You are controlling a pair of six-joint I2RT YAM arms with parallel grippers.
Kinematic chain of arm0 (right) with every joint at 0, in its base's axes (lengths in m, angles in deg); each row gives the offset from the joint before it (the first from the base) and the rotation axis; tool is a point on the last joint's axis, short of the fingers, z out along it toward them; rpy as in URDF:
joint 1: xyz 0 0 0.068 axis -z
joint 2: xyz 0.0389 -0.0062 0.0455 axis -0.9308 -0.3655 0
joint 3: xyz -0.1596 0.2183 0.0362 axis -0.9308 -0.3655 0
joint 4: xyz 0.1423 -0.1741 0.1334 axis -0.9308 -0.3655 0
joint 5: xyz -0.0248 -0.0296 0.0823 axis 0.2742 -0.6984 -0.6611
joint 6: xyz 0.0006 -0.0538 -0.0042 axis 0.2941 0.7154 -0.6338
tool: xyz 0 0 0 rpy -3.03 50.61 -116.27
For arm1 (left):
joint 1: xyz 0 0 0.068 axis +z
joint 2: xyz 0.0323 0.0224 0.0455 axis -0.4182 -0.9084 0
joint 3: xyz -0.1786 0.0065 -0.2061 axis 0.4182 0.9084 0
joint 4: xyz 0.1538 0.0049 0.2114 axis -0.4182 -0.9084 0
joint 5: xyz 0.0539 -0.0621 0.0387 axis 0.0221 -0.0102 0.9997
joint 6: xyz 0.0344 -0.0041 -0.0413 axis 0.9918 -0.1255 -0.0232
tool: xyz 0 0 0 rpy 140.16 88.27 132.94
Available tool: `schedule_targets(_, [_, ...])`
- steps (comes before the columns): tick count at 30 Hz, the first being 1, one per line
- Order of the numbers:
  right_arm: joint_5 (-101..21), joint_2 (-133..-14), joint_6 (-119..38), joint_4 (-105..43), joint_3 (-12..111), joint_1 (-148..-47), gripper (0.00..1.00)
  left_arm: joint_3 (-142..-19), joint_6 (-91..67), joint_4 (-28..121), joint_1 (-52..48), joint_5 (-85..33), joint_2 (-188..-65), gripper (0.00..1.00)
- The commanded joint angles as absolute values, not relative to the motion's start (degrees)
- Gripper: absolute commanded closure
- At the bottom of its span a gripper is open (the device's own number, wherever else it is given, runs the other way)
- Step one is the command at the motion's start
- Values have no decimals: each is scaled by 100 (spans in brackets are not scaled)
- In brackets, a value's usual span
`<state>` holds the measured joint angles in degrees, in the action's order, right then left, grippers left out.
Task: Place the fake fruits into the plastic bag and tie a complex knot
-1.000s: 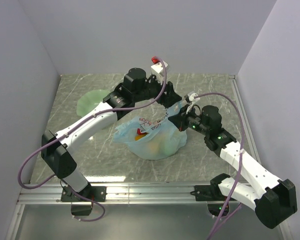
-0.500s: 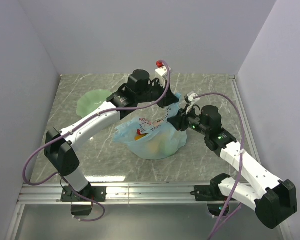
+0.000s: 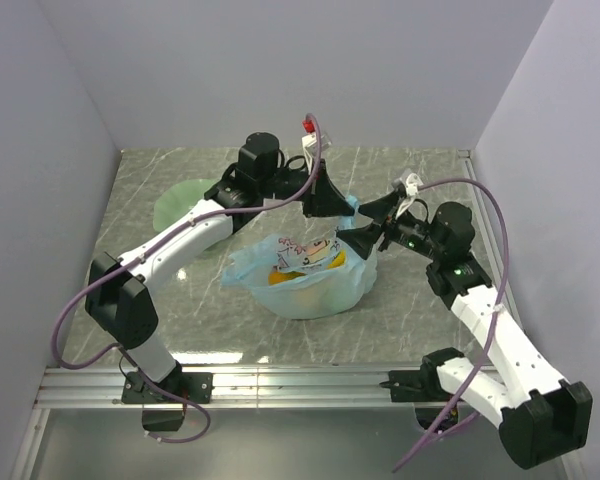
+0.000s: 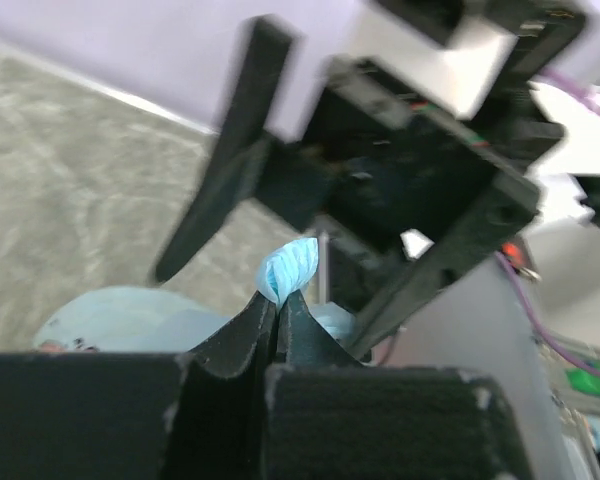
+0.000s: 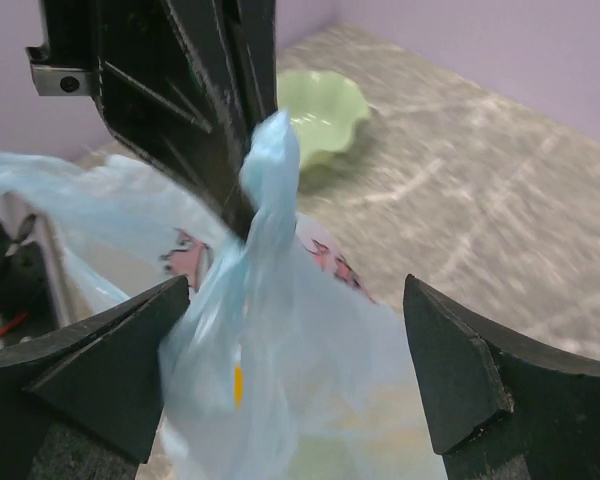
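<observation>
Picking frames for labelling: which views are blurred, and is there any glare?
Left wrist: right gripper's fingers behind the pinched plastic bag are smeared. Right wrist: table and dish look soft. Top external: sharp, bright glare along the table's near edge.

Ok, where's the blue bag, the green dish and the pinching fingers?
blue bag [image 3: 315,290]: top view, bulging side.
green dish [image 5: 325,105]: right wrist view, bare inside.
left gripper [image 4: 277,305]: left wrist view, midway between its fingers [image 4: 305,338].

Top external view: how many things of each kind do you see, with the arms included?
Arms: 2, left arm and right arm
Plastic bag: 1
Green dish: 1
Fake fruits inside the bag: number unclear
Total counted: 4
</observation>
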<state>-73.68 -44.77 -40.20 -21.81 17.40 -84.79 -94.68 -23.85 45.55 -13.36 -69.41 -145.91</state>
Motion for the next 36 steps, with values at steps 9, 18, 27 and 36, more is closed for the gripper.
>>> schedule_targets(9, [-8184, -5724, -5044, 284, 1581, -8693, 29, -9482, -3557, 6204, -1255, -8255, -14721, 100])
schedule_targets(18, [-7403, -6604, -6118, 1612, 579, -8755, 62, -9649, -3893, 6715, -1035, -8334, -14958, 100])
schedule_targets(27, [-6357, -7253, -6083, 1815, 42, -8913, 55, -9702, -4419, 7391, -973, -8448, -15257, 100])
schedule_targets(36, [-6154, -7501, -5952, 947, 182, -8904, 100, -9982, -3595, 6156, -772, -7992, -15398, 99])
